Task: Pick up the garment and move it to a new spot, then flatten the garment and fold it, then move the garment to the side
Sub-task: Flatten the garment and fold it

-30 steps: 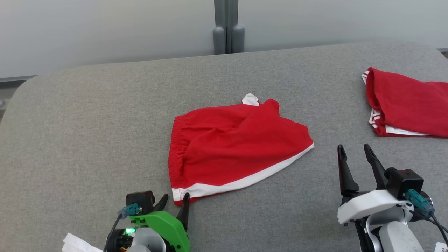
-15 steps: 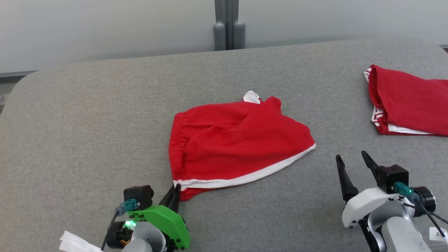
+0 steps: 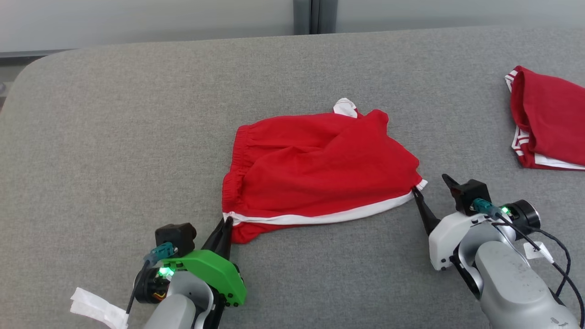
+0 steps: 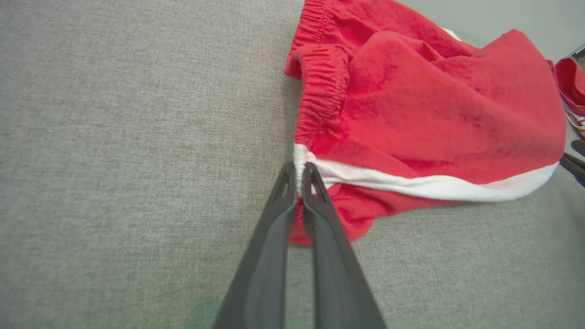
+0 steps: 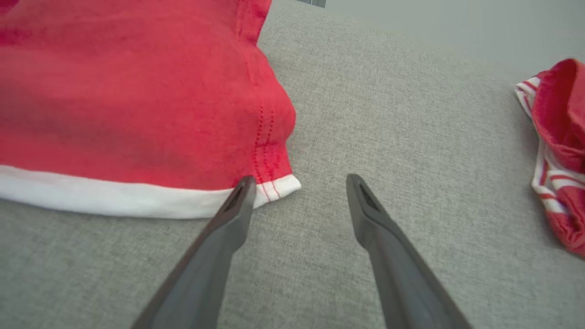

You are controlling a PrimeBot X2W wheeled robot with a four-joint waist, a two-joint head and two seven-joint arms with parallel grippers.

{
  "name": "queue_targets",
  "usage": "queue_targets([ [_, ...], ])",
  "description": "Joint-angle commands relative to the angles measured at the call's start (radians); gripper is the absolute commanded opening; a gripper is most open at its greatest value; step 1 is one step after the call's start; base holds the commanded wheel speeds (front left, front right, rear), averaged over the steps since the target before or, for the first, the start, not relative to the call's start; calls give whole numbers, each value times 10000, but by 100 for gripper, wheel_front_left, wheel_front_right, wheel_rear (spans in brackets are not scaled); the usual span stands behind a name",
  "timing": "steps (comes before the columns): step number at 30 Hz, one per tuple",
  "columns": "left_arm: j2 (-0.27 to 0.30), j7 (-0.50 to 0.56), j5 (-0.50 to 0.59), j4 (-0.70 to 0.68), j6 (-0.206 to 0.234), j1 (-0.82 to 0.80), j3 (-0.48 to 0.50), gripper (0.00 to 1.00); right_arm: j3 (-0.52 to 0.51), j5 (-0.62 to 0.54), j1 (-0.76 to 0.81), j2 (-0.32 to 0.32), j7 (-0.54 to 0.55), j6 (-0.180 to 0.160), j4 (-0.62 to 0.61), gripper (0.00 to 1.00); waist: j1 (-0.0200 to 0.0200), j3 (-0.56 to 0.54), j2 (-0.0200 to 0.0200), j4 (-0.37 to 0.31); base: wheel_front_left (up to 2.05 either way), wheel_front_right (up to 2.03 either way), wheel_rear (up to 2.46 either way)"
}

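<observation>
Comparing with a second ago, the left tool (image 3: 225,224) was spread around the near corner of the red shorts (image 3: 320,169) and is now pressed together on it. The right tool (image 3: 430,183), which stood well apart from the cloth, has come up to the far end of the white stripe (image 3: 320,218). The head camera has also shifted, so the shorts and the second red garment (image 3: 548,119) sit differently in the head view. In the left wrist view the two dark fingers (image 4: 274,237) meet at their tips and pinch the bunched end of the stripe where it joins the gathered waistband (image 4: 320,91), with a flap of red cloth lying under them. The right tool is spread wide: in its wrist view one fingertip (image 5: 242,192) overlaps the stripe just beside the stitched hem corner. The other stands over bare grey worktop (image 3: 114,137), and the corner itself lies in the gap next to the first finger. The shorts lie crumpled in the middle of the worktop, waistband to the robot's left and stripe along the near edge; the second garment lies well apart at the right edge. The left arm reaches in from the lower left, its green housing (image 3: 210,274) low over the surface, fingers pointing up and slightly right at the corner. The right arm comes from the lower right, its pale forearm (image 3: 512,278) angled up and left, fingers aimed at the hem.
</observation>
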Motion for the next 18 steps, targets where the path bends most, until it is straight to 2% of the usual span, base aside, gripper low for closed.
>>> queue_targets([
  [1, 69, -74, 44, -46, 34, -127, 10, 0, 232, 149, -192, -37, -87, -16, 223, 100, 0, 111, 0, 101, 0, 0, 0],
  [4, 76, -68, 6, -84, 58, -154, 2, 0, 703, 453, -548, -31, -175, -16, 669, 100, 0, 155, 0, 128, 0, 0, 0],
  [7, 91, -75, -19, -108, 73, -186, -5, 0, 1099, 720, -790, -41, -251, -16, 1024, 50, 0, 188, 0, 142, 0, 0, 0],
  [11, 126, -79, -53, -122, 109, -217, -10, 0, 1583, 1055, -1081, -79, -332, -18, 1387, 34, 0, 207, 0, 157, 0, 0, 0],
  [17, 174, -155, -82, -141, 121, -238, -18, 0, 2057, 1422, -1354, -193, -414, -18, 1623, 0, 0, 175, 0, 125, 0, 0, 0],
  [18, 185, -210, -67, -160, 133, -233, -7, 0, 2061, 1531, -1361, -204, -428, -18, 1609, 0, 0, 157, 0, 113, 0, 0, 0],
])
